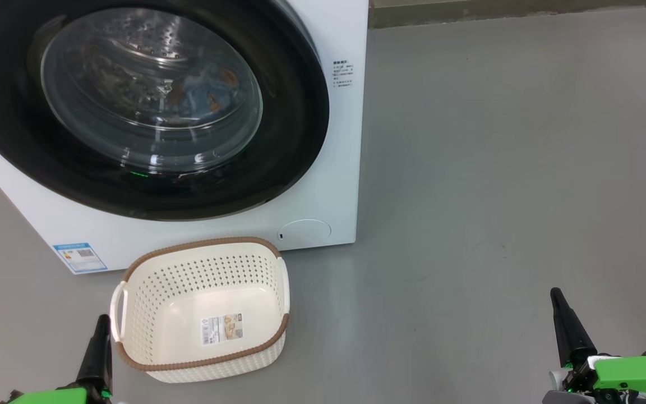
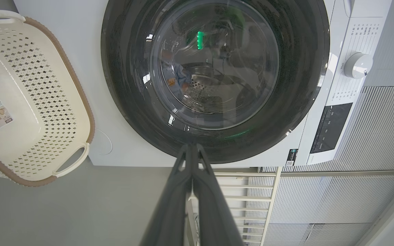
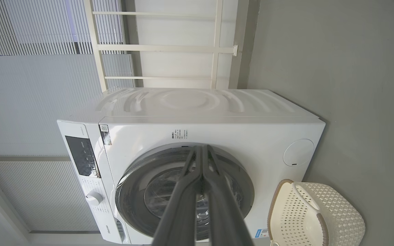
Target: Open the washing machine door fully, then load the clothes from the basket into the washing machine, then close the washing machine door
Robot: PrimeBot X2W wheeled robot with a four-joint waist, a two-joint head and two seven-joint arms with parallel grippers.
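Note:
The white washing machine (image 1: 345,168) fills the upper left of the head view, its black-rimmed washing machine door (image 1: 295,112) shut flat against the front. Through the glass, blue clothes (image 1: 211,84) with orange prints lie in the drum. The cream basket (image 1: 199,280) stands on the floor right before the machine and holds nothing but its label sticker. My left gripper (image 1: 102,320) is shut just left of the basket, holding nothing. My right gripper (image 1: 555,294) is shut far off to the right. In the left wrist view the left gripper (image 2: 191,147) points at the door (image 2: 296,68).
Grey floor (image 1: 497,168) stretches to the right of the machine. A control panel with a white knob (image 2: 357,65) tops the machine's front. A white rack (image 3: 169,48) and slatted panels stand behind the machine (image 3: 197,109).

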